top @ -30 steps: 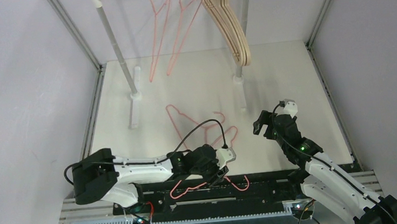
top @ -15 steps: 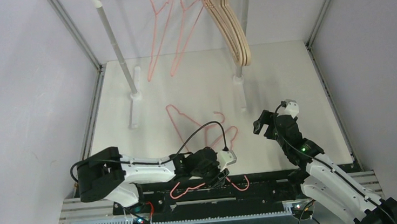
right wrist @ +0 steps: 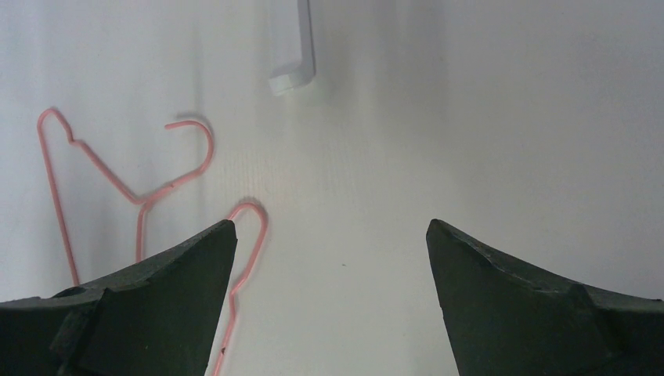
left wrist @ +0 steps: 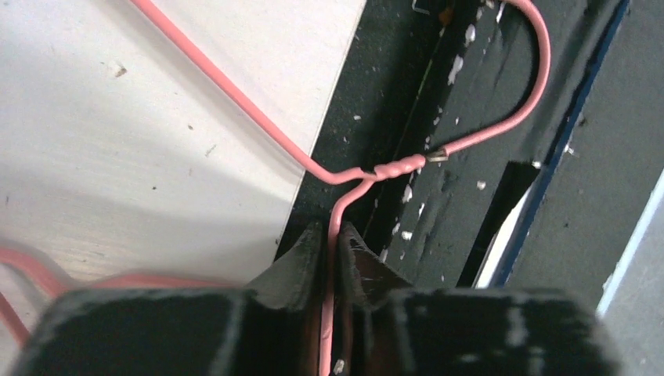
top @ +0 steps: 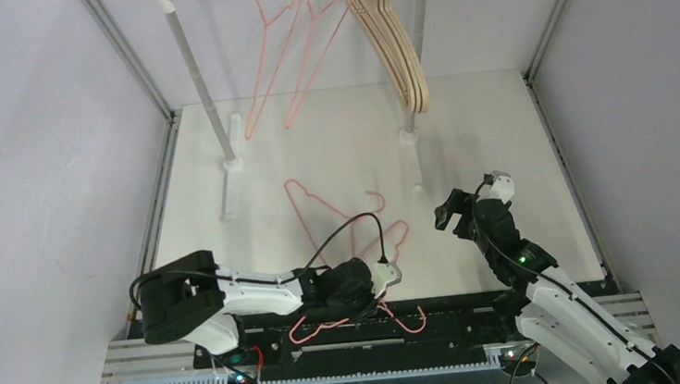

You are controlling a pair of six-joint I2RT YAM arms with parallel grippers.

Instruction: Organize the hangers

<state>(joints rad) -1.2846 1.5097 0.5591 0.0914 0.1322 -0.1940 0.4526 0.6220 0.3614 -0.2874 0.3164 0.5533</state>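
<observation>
At the table's [top: 489,132] near edge, left gripper [left wrist: 330,241] pinches a pink hanger [left wrist: 395,167]; right gripper [right wrist: 329,227] hovers spread wide.

I'm getting soft, even overhead light; the white desk [top: 481,142] reads bright, shadows faint. Left wrist view: pink hanger [left wrist: 391,168] sharp ahead, the left tool [left wrist: 330,243] close-up and blurry. Right wrist view looks washed out.

My black plastic fingers [left wrist: 301,266]: matt, rough.
Thin pink wire hanger [left wrist: 344,174]: smooth, coated.
Beige wooden hangers [top: 395,48]: smooth.
White tabletop [left wrist: 117,141]: matt, scuffed.
</observation>
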